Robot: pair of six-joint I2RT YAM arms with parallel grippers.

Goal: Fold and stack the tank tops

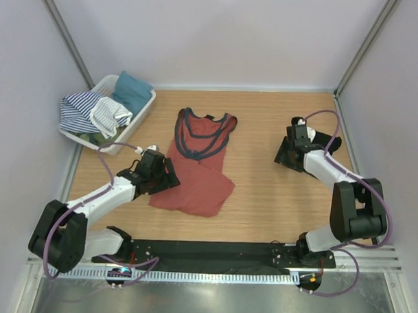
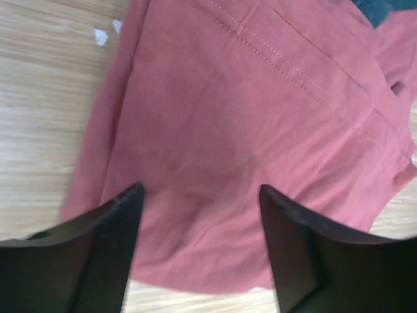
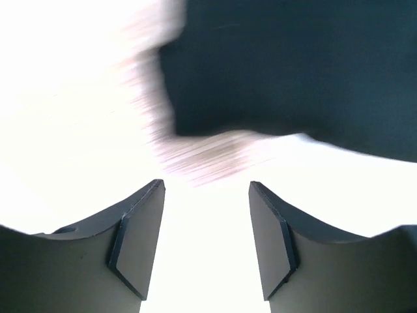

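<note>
The rust-red tank top (image 1: 198, 166) lies spread on the wooden table, its navy-edged straps toward the far side. My left gripper (image 1: 168, 174) is open just over its near left edge. In the left wrist view (image 2: 199, 195) red cloth (image 2: 247, 117) fills the space between and ahead of the fingers. The black tank top (image 1: 283, 161) is a small dark bundle on the right. My right gripper (image 1: 289, 149) hovers by it, open and empty. In the right wrist view (image 3: 206, 189) the dark cloth (image 3: 293, 65) lies ahead of the fingertips, blurred.
A white plastic basket (image 1: 143, 111) holding striped and teal clothes stands at the far left. White walls with metal posts enclose the table. A black rail (image 1: 212, 251) runs along the near edge by the arm bases.
</note>
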